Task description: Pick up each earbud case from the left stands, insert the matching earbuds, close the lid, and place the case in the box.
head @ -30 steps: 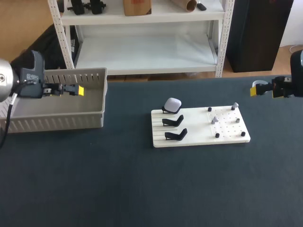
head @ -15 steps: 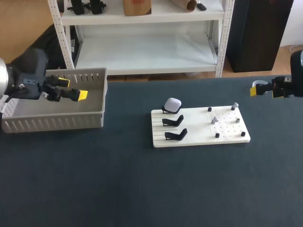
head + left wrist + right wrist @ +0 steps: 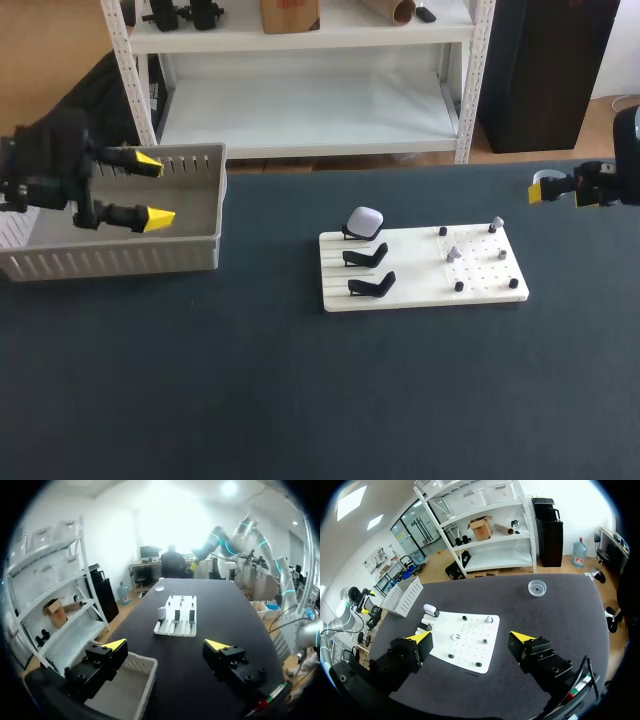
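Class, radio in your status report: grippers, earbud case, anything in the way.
Left gripper open, empty, at the box. Right gripper open, empty, right of the board. One white earbud case on rear stand, untouched. Small cup beyond the board.

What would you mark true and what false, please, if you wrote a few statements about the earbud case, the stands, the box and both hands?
1. A white earbud case sits on the stand farthest from the robot. True.
2. The other two black stands also carry cases. False: both are bare.
3. The left hand is open at the grey box. True.
4. The right hand grips an earbud. False: it is open, with nothing between its fingers.
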Available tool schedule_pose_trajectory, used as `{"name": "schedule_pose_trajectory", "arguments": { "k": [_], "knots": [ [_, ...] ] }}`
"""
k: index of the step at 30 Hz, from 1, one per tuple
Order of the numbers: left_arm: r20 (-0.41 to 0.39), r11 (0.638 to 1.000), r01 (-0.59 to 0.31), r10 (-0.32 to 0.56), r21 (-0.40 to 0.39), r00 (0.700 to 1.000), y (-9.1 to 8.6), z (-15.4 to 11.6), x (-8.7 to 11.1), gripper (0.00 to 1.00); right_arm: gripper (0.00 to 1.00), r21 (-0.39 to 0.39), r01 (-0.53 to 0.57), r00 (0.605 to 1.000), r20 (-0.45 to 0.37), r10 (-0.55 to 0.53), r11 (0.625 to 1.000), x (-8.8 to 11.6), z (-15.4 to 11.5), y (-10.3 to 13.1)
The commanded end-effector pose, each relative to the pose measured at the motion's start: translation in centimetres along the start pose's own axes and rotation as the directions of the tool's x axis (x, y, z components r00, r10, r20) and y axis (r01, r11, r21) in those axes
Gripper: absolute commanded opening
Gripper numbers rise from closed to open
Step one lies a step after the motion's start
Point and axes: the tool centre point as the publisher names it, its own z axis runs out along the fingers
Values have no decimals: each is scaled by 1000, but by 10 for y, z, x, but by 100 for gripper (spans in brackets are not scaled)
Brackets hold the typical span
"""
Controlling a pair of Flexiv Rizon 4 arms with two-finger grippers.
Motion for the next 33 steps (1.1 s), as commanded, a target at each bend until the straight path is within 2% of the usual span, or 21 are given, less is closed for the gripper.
{"name": "schedule_pose_trajectory", "arguments": {
  "k": [1, 5, 6, 7, 9, 14, 19, 22, 33],
  "knots": [
    [100, 979, -116, 100, 169, 990, 15, 36, -5, 100, 100, -2, 1, 1000, -1, -1, 1000, 0, 0, 0],
    [50, 986, -73, 66, 151, 997, 20, 70, -14, 100, 100, -2, 1, 1000, -1, -1, 1000, 0, 0, 0],
    [5, 985, -60, 60, 161, 998, 20, 79, -15, 100, 100, -2, 1, 1000, -1, -1, 1000, 0, 0, 0],
    [11, 986, -70, 70, 154, 998, 21, 87, -15, 100, 100, -2, 1, 1000, -1, -1, 1000, 0, 0, 0],
    [19, 984, -33, 30, 175, 999, 25, 102, -15, 100, 100, -2, 1, 1000, -1, -1, 1000, 0, 0, 0],
    [3, 978, -34, 34, 207, 999, 26, 136, -15, 100, 100, -2, 1, 1000, -1, -1, 1000, 0, 0, 0],
    [5, 982, -24, 24, 185, 1000, 28, 166, -7, 100, 100, -2, 1, 1000, -1, -1, 1000, 0, 0, 0],
    [-20, 986, -9, 12, 167, 1000, 28, 187, 4, 100, 100, -2, 1, 1000, -1, -1, 1000, 0, 0, 0],
    [-20, 986, -9, 12, 167, 1000, 28, 187, 4, 100, 100, -2, 1, 1000, -1, -1, 1000, 0, 0, 0]
  ]
}}
